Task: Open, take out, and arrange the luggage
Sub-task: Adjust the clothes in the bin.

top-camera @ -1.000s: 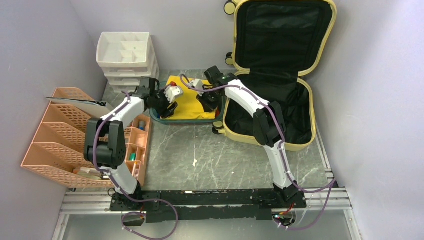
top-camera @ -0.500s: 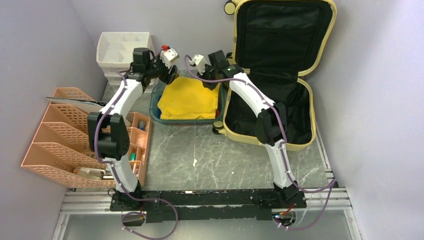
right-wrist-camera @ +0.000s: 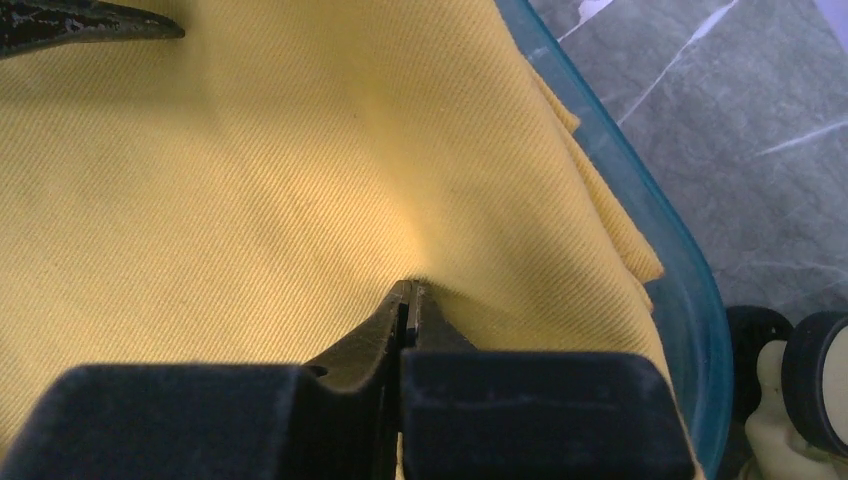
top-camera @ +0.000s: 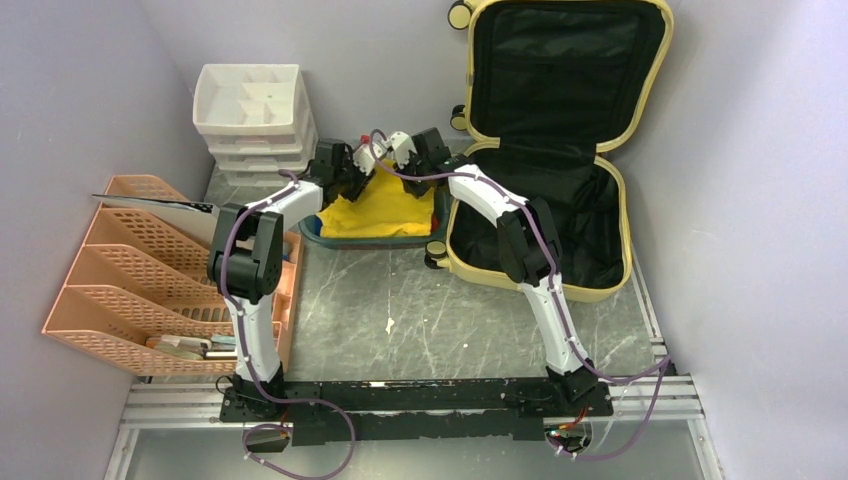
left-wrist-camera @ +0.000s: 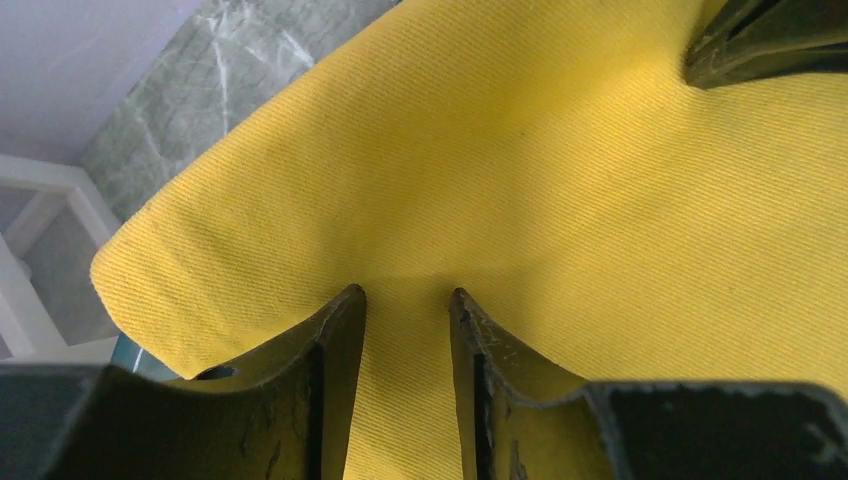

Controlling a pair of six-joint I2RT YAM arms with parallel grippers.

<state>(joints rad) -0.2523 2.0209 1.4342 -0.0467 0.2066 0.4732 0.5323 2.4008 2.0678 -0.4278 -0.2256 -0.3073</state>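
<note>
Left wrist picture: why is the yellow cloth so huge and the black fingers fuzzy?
Left wrist view: camera very close, so the yellow cloth fills the frame, weave showing, and the nearer fingers blur; right wrist view: the right gripper's black body blurs likewise; top external view: everything small, evenly lit.

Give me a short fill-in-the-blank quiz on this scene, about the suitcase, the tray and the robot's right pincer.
1. The yellow cloth lies in a ___ tray.
2. The lid of the pale yellow suitcase is swung ___.
3. The right pincer is ___ on the cloth.
4. The stacked drawer unit by the back wall is ___ in colour.

Missing words: teal; open; shut; white.
</note>
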